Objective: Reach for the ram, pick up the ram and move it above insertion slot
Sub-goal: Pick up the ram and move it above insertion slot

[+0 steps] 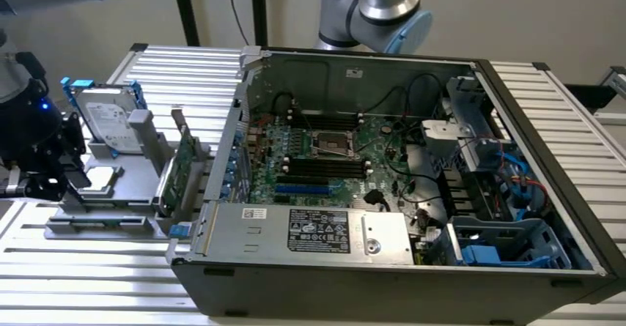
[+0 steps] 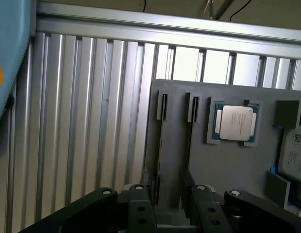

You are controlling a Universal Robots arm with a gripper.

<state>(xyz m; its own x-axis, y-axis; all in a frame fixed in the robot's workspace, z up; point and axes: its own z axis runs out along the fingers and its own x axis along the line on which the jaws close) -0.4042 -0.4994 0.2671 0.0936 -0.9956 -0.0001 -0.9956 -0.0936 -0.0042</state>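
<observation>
My gripper [image 1: 54, 183] hangs at the exterior view's left, low over the grey parts holder [image 1: 102, 220] beside the computer case. In the wrist view its two dark fingers [image 2: 141, 206] stand apart, open, on either side of the holder's narrow grooves [image 2: 163, 107]. A thin dark edge runs along the groove between the fingers; I cannot tell whether it is the ram, whose green board is hidden. The black memory slots [image 1: 323, 166] lie on the motherboard inside the open case, well off to the exterior view's right of the gripper.
A hard drive [image 1: 105, 124] and a green expansion card [image 1: 183, 168] stand upright on the holder near the gripper. A processor chip [image 2: 235, 122] sits in a pocket of the holder. The case wall [image 1: 230, 150] rises between holder and motherboard. The ribbed metal table [image 2: 82, 121] lies beneath.
</observation>
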